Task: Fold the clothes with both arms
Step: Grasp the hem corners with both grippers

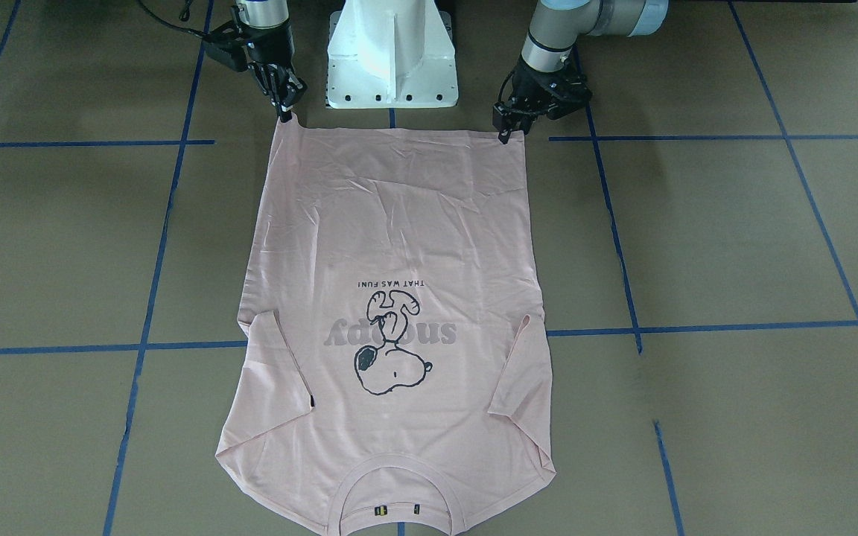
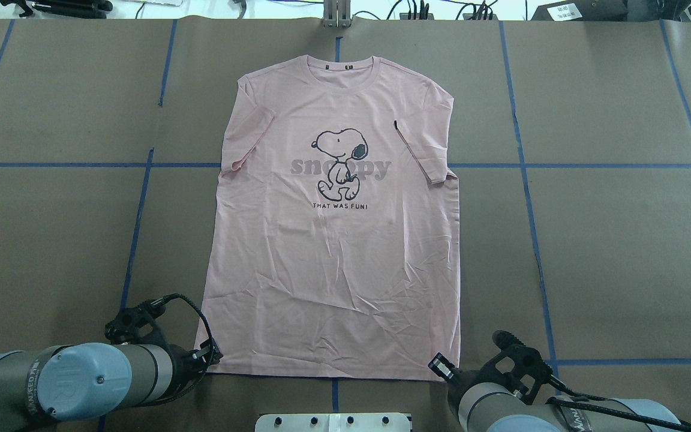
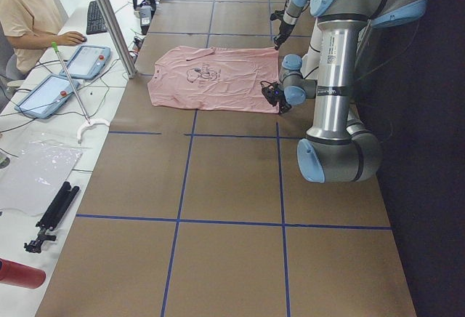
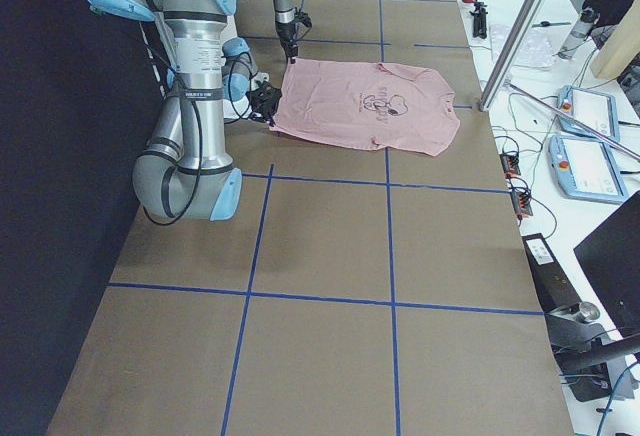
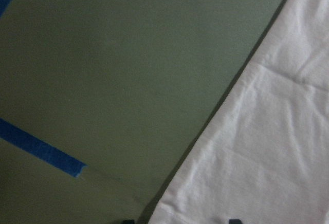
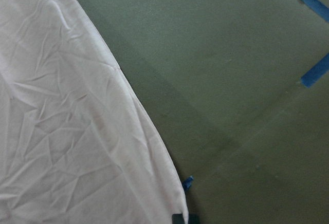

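Observation:
The pale pink T-shirt (image 1: 399, 223) lies flat and print-up on the brown table, both sleeves folded inward, hem toward the robot and collar (image 2: 338, 65) at the far side. My left gripper (image 1: 505, 134) is low at one hem corner. In the left wrist view its fingertips (image 5: 234, 221) stand well apart with the shirt's edge (image 5: 267, 157) between them, so it is open. My right gripper (image 1: 284, 113) is at the other hem corner. In the right wrist view its tips (image 6: 177, 219) sit close together on the corner of the cloth (image 6: 67, 131).
The white pedestal base (image 1: 392, 59) stands between the arms just behind the hem. Blue tape lines (image 2: 141, 198) cross the table. In the exterior left view a person (image 3: 29, 11) sits at a side desk with teach pendants (image 3: 87, 61).

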`<state>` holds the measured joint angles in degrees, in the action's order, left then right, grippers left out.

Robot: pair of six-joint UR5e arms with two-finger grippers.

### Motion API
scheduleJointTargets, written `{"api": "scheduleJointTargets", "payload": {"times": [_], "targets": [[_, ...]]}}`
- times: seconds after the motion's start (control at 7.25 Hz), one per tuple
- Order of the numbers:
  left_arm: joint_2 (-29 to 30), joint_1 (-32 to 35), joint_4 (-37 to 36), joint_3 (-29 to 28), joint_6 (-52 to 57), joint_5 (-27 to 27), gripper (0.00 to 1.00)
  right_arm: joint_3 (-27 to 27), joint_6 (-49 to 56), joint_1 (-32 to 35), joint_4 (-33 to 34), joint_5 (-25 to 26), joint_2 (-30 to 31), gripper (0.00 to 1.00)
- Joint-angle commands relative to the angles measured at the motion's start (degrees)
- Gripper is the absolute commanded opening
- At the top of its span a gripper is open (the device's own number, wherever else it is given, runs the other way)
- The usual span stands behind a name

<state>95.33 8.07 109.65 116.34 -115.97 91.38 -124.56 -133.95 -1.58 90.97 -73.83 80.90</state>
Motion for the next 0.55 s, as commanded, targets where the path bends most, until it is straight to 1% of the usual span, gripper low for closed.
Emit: {"api": "scheduleJointTargets", "payload": {"times": [0.0, 0.41], "targets": [[-0.41, -0.24, -0.40, 0.12, -0.31, -0.07, 0.00, 0.10, 0.00, -0.09, 0.00, 0.00, -0.04, 0.00], [-0.41, -0.16, -0.58, 2.48, 0.05, -0.15, 0.00, -0.51, 0.00, 0.00, 0.00, 0.09, 0.14, 0.00]]}}
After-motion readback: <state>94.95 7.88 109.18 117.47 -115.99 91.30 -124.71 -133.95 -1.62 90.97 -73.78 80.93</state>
